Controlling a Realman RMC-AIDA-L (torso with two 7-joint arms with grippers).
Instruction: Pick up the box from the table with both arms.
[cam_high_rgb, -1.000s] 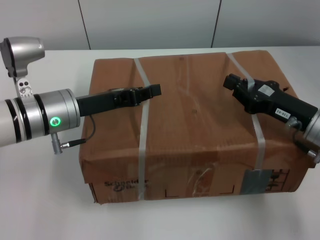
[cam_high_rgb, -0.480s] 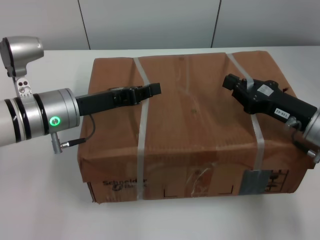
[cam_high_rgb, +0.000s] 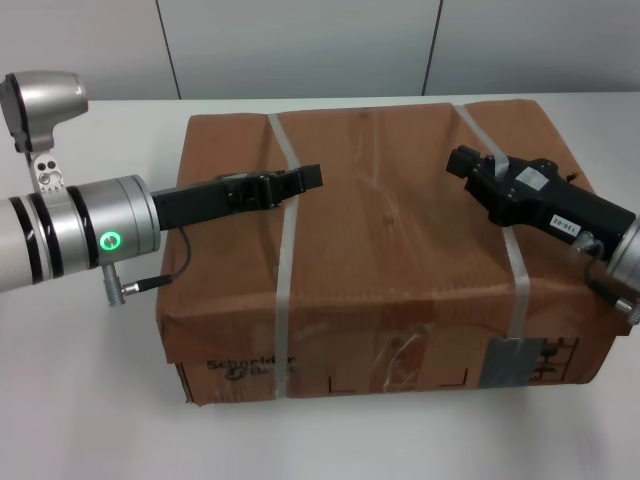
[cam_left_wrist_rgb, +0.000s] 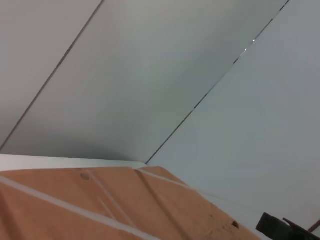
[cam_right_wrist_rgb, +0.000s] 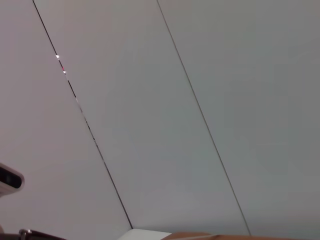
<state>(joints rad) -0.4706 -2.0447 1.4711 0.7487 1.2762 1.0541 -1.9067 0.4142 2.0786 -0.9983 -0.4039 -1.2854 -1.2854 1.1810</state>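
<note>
The large brown cardboard box (cam_high_rgb: 390, 250) stands on the white table (cam_high_rgb: 80, 400), with two pale grey straps over its top, and a grey sticker and black print on its near side. My left gripper (cam_high_rgb: 305, 181) reaches in from the left and lies low over the box top across the left strap. My right gripper (cam_high_rgb: 462, 162) reaches in from the right, over the right strap. Neither holds the box in its jaws. The left wrist view shows the box top (cam_left_wrist_rgb: 100, 210) and, far off, the right gripper (cam_left_wrist_rgb: 280, 227). The right wrist view shows only a sliver of the box (cam_right_wrist_rgb: 210, 236).
A grey panelled wall (cam_high_rgb: 300, 50) rises just behind the table's far edge. White tabletop shows to the left of the box and in front of it. A thin cable (cam_high_rgb: 160, 280) hangs from my left wrist beside the box's left edge.
Almost nothing. My right wrist has not moved and the box sits in the same place in the view. The left arm has stayed still.
</note>
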